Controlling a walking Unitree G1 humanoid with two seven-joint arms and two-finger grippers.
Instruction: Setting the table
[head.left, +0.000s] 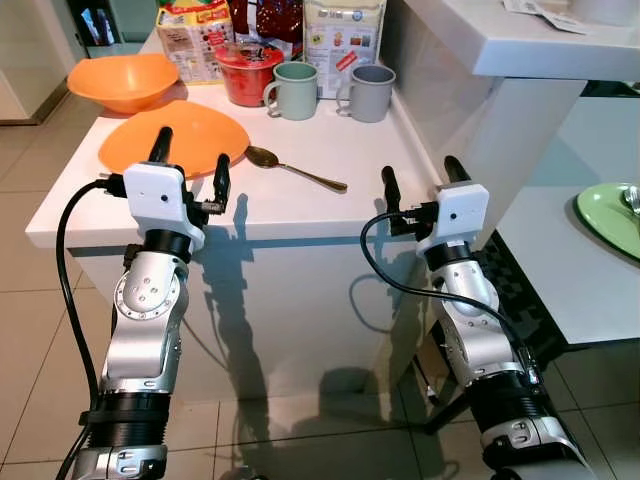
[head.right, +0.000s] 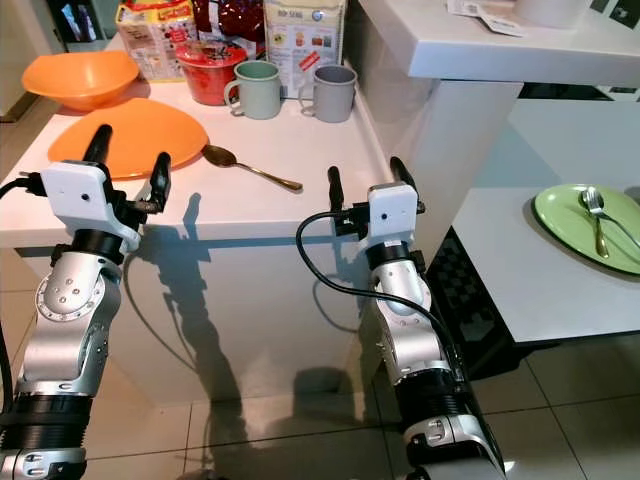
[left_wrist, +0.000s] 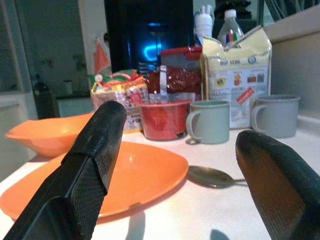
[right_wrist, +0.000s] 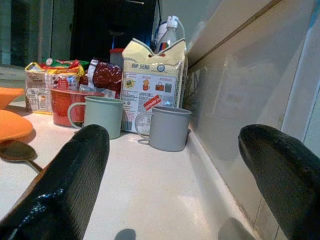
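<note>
On the white counter (head.left: 330, 215), going from the left, an orange bowl (head.left: 122, 80) stands at the far corner, and nearer the front edge lies a flat orange plate (head.left: 190, 137). The left gripper (head.left: 190, 170) is held up at the counter's front edge with its two black fingers spread wide and empty; one fingertip overlaps the plate's near rim in the head view, the other stands just beside it. Just right of the plate lies a spoon (head.left: 296, 170), bowl end by the plate, handle angled toward the right front edge. Behind it stand a red tub (head.left: 245, 73), a green mug (head.left: 293, 90) and a grey mug (head.left: 370, 92), with food packets (head.left: 345, 30) at the back. The right gripper (head.left: 420, 180) hangs at the counter's right front corner, fingers also wide apart and holding nothing, the spoon lying to its left. On the low table (head.right: 540, 270) at far right, a green plate (head.right: 585, 228) carries a fork (head.right: 600, 215).
</note>
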